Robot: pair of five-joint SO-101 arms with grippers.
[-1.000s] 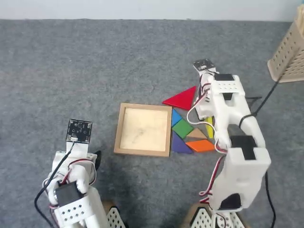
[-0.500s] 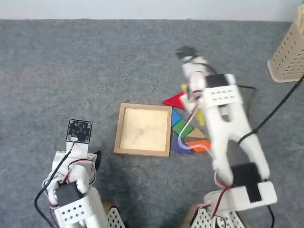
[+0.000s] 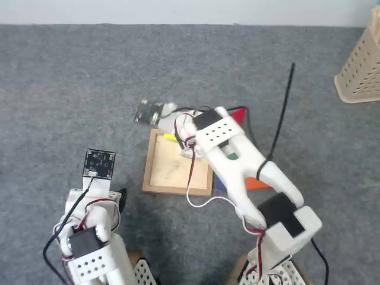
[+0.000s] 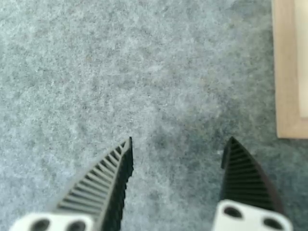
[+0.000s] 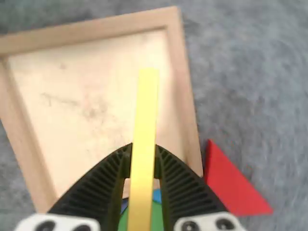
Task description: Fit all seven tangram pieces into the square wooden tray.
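Fingers of the right gripper are clamped on a yellow piece, one ribbed pad on each flat face. The piece stands on edge, so the wrist camera sees its thin side as a narrow strip. Its long axis runs straight out from between the fingertips, over the bare floor of the tray and toward the far rim. Roughly half the strip sticks out past the fingertips and the rest is sandwiched between the pads, so its outline cannot be made out.

From above, a small bit of the yellow piece shows just inside the tray, near the rim far from the arms. The right arm covers the rest and most of the loose pieces. A red triangle and an orange piece peek out beside the tray, on the right arm's side.

The left gripper hangs over grey carpet with its fingers wide apart, holding nothing. One edge of the tray is cut off at the side.
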